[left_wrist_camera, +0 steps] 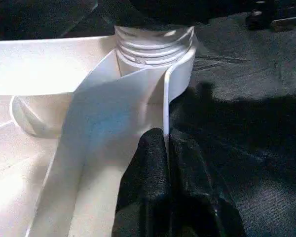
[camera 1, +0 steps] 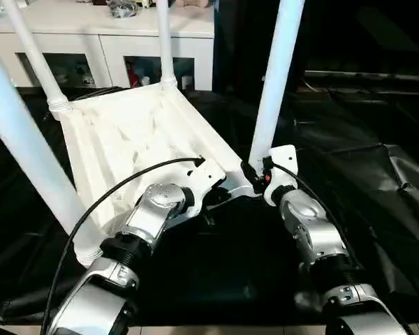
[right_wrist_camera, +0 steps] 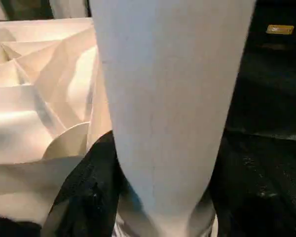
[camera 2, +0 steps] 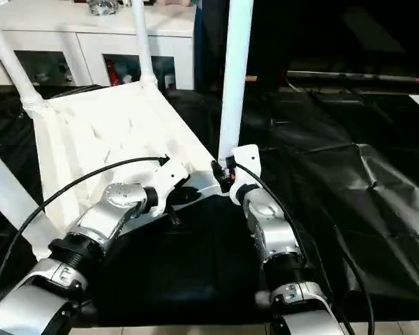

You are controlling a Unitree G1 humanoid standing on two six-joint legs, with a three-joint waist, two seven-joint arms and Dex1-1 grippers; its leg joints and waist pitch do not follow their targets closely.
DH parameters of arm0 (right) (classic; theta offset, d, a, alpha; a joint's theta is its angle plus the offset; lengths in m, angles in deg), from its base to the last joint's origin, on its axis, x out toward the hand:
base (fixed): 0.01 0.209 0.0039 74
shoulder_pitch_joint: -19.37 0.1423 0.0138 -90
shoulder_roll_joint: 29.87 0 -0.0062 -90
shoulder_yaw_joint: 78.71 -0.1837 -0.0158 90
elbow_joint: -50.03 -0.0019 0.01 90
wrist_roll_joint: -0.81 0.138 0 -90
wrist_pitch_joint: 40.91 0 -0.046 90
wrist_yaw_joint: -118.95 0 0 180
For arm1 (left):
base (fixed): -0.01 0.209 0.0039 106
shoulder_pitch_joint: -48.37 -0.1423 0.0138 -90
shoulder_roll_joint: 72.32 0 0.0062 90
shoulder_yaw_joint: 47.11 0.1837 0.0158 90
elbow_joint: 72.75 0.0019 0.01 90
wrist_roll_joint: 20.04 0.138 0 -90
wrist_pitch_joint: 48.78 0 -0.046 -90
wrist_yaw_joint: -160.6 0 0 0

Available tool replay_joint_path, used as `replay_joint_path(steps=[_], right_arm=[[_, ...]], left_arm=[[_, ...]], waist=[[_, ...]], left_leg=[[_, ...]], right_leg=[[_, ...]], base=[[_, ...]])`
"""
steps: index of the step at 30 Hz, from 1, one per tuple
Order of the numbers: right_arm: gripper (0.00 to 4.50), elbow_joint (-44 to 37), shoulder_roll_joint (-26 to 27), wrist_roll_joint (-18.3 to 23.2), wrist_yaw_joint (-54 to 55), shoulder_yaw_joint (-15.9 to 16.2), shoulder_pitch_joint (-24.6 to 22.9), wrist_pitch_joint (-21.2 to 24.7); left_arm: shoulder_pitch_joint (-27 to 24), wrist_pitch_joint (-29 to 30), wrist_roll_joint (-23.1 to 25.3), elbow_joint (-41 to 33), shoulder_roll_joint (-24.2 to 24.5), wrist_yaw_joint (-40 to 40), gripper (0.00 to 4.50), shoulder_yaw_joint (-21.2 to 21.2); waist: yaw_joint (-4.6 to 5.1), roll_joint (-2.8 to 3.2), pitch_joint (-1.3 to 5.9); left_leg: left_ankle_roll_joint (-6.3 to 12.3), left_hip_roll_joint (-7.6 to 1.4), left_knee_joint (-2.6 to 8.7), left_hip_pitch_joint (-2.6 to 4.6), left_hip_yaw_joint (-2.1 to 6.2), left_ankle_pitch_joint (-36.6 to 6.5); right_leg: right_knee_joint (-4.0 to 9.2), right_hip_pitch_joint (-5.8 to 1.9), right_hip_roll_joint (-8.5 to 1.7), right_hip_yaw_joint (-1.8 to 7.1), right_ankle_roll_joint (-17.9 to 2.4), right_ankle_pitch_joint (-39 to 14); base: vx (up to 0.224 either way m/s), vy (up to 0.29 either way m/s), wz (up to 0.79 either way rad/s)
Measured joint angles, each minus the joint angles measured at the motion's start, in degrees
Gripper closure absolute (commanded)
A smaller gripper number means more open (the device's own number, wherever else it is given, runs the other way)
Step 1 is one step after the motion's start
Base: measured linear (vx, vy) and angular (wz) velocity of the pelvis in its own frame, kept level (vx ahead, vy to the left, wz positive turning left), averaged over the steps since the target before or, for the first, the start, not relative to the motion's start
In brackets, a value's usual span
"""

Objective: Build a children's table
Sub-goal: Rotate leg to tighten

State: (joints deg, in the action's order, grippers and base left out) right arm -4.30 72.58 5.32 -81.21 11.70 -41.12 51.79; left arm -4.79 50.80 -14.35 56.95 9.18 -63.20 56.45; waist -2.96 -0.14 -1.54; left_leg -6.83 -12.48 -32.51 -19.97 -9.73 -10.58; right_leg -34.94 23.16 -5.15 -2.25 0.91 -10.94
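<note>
Tabletop (camera 1: 136, 132) lies ribs-up, its near rim pinched by the left gripper (left_wrist_camera: 165, 148). Right gripper (right_wrist_camera: 153, 207) clamps the near-right leg (camera 1: 276, 77), which rises straight up from its fingers, socket just below.

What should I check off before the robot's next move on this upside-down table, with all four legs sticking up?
1. Left end effector grips the tabletop rim: ok, black fingers pinch the thin wall.
2. Right end effector holds the near right leg close to its base: ok, fingers on either side.
3. That leg fully threaded into its corner socket: cannot tell, thread ridges show above the socket.
4. Four legs standing up: ok, including the near left leg.
5. Tabletop lies underside up on the black sheet: ok.
</note>
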Motion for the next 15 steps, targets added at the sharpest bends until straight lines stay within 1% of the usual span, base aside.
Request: replay_joint_path(steps=[2, 3, 5, 7, 10, 12, 15], right_arm=[[1.5, -1.2, -1.3, 0.6, -4.4, 0.4, -0.9, -0.1], [1.34, -2.1, -2.4, 0.9, -6.9, 1.1, -1.3, 0.3], [1.2, -4.1, -4.6, 1.9, -12.3, 2.6, -2.3, 1.3], [1.2, -6.0, -6.6, 2.5, -16.2, 3.8, -3.1, 2.2], [1.2, -10.0, -11.4, 3.3, -24.1, 6.2, -4.9, 3.4], [1.2, -11.2, -13.3, 3.6, -27.7, 6.8, -5.5, 3.7], [1.2, -13.2, -14.6, 3.7, -30.8, 7.6, -6.4, 4.3]], left_arm=[[-0.4, -0.5, -0.6, -0.5, 1.2, -2.1, 4.5, -0.1], [-0.8, -0.9, -1.0, -0.9, 1.9, -3.4, 4.5, -0.1], [-1.6, -1.4, -1.6, -2.0, 3.7, -6.3, 4.5, -0.3], [-2.4, -1.8, -2.0, -3.0, 4.8, -8.4, 4.5, -0.4], [-3.5, -1.9, -3.4, -4.7, 7.0, -12.9, 4.5, -0.3], [-3.9, -2.1, -4.1, -5.1, 8.3, -15.4, 4.5, -0.3], [-4.8, -2.2, -5.0, -6.2, 10.0, -18.0, 4.5, -0.3]], waist=[[0.08, 0.03, -0.01], [0.09, 0.03, -0.02], [0.12, 0.01, -0.04], [0.1, -0.01, -0.05], [-0.11, -0.03, -0.08], [-0.11, -0.07, -0.1], [-0.05, -0.1, -0.12]], left_leg=[[0.0, -0.01, 0.07, -0.01, 0.0, 0.0], [0.0, -0.01, 0.1, -0.02, 0.0, 0.0], [0.01, -0.05, 0.15, -0.03, 0.01, 0.0], [0.01, -0.07, 0.14, -0.05, 0.01, 0.0], [0.02, -0.07, 0.13, -0.09, -0.01, 0.0], [0.02, -0.07, 0.14, -0.1, -0.01, 0.0], [0.03, -0.08, 0.14, -0.09, -0.02, 0.0]], right_leg=[[0.0, 0.04, 0.01, -0.01, 0.0, 0.0], [0.0, 0.06, 0.01, -0.02, 0.0, 0.0], [0.0, 0.09, 0.07, -0.03, 0.0, 0.0], [0.0, 0.1, 0.08, -0.02, 0.0, 0.0], [0.06, 0.1, 0.07, -0.01, 0.0, 0.0], [0.06, 0.11, 0.08, -0.02, 0.0, -0.1], [0.06, 0.12, 0.08, -0.01, 0.0, -0.1]], base=[[0.0, 0.0, 0.0], [0.0, 0.0, 0.0], [0.0, 0.0, 0.0], [0.0, 0.0, 0.0], [0.0, 0.0, 0.0], [0.0, 0.0, 0.0], [0.0, 0.0, 0.0]])
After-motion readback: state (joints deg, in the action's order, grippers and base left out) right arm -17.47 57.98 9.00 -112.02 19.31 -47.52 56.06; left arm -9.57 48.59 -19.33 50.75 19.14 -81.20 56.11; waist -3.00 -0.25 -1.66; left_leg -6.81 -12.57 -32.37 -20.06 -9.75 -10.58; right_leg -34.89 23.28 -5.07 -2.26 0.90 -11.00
